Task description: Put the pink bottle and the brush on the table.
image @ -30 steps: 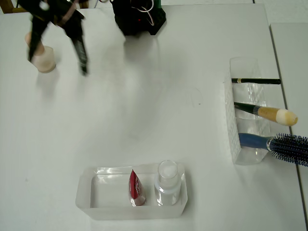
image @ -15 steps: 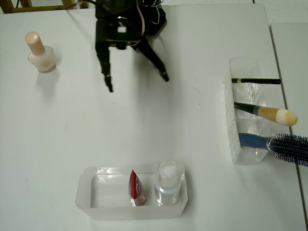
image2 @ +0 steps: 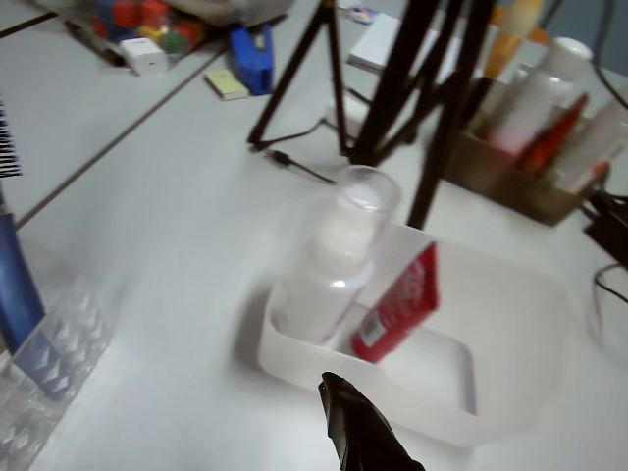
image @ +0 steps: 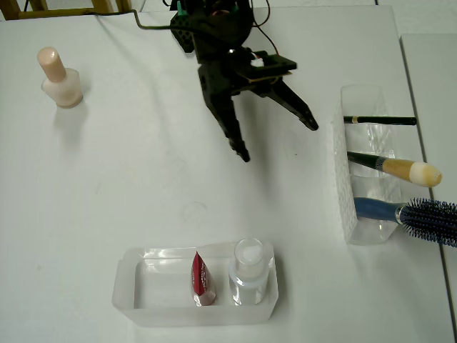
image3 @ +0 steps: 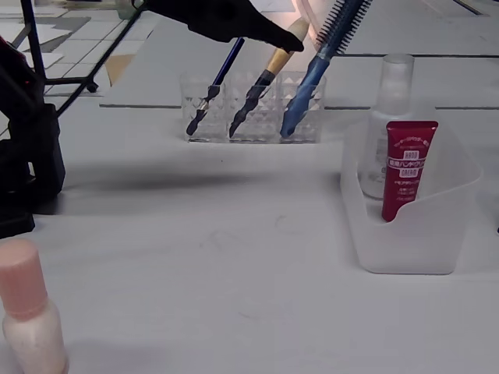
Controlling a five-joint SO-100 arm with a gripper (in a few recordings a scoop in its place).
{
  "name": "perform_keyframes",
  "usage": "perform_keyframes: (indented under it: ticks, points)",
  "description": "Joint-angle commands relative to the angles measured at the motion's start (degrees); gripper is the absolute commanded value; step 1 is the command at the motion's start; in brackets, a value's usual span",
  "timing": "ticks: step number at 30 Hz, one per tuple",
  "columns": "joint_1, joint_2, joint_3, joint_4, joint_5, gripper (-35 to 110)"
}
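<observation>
The pink bottle [image: 61, 78] stands upright on the white table [image: 143, 186] at the far left, also seen close in the fixed view [image3: 27, 312]. My gripper [image: 278, 140] hangs open and empty over the table's middle, left of the clear holder [image: 348, 179]. The brush [image: 400, 169] leans in that holder's middle slot, bristles out to the right. In the fixed view the brush [image3: 265, 78] stands behind one of my fingers [image3: 234, 19]. In the wrist view a single dark fingertip [image2: 358, 432] shows at the bottom.
A thin black pencil [image: 378, 120] and a blue hairbrush [image: 421, 214] share the holder. A clear tray [image: 128, 286] near the front edge holds a red tube [image: 202, 279] and a clear bottle [image: 250, 271]. The arm's base [image: 214, 21] sits at the back.
The gripper left the pink bottle standing at the far left and swung right across the table, open throughout, to a spot near the holder.
</observation>
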Motion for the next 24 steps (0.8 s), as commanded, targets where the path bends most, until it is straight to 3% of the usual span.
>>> perform_keyframes:
  ticks: [1, 17, 24]
  points:
    - [-2.64, -1.14, -0.88, -2.72, -0.79, 51]
    - [-14.94, -16.70, -5.80, -17.14, -0.79, 51]
    - [-18.11, -24.70, -12.92, -17.40, -0.79, 49]
